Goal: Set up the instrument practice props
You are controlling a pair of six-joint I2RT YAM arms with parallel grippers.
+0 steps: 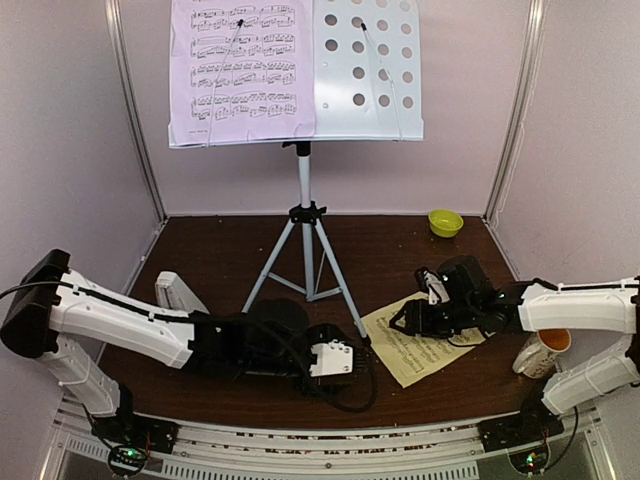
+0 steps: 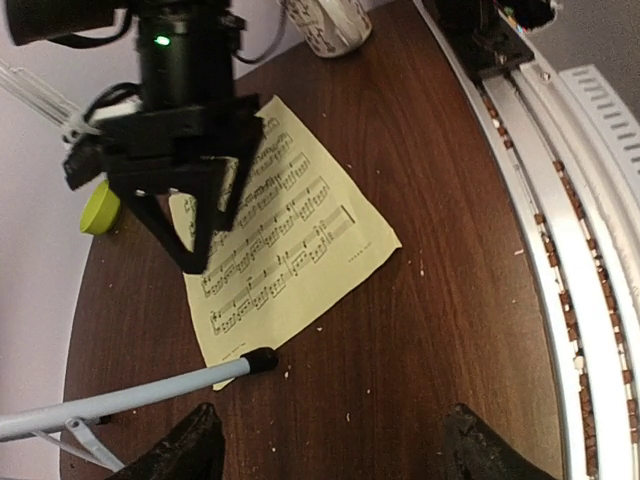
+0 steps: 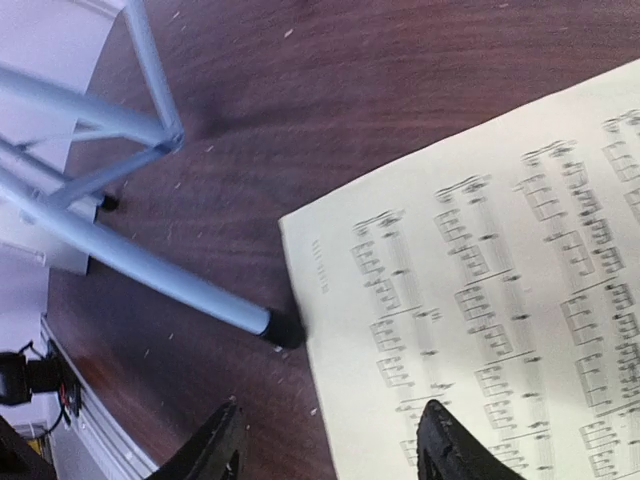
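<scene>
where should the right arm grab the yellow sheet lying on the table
Probably pinch the yellow sheet at its near corner, coming in low from the front. It lies flat, so only an edge offers a hold, and that corner is clear of the tripod foot beside the left corner.

Enclosure: the back wall (image 1: 400,180) and side walls (image 1: 60,150) are plain pale lilac-white and unmarked. Two silver metal corner posts (image 1: 135,110) lean outward toward the top. The table (image 1: 220,250) is dark brown wood grain with scattered pale specks. A white slotted rail (image 1: 330,440) runs along its near edge. Lighting is even.
</scene>
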